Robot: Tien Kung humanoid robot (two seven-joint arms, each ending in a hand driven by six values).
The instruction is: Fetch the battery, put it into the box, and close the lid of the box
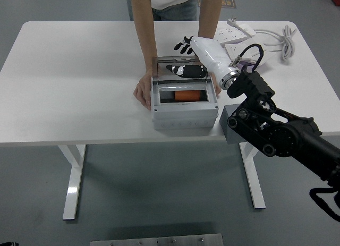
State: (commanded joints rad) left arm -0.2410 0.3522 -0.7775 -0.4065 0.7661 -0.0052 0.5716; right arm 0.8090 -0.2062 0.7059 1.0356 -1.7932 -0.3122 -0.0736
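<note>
Hand [197,45] hovers above box [184,114], fingers spread, holding nothing.

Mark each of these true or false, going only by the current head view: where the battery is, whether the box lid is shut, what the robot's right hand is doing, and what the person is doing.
1. The orange battery lies inside the grey box. True.
2. The box lid is shut. False: it stands open at the back.
3. The right hand grips the battery. False: it is raised above the lid, fingers spread, holding nothing.
4. The person's hand rests against the box's left side. True.
5. The power strips sit at the table's near left corner. False: far right.
</note>
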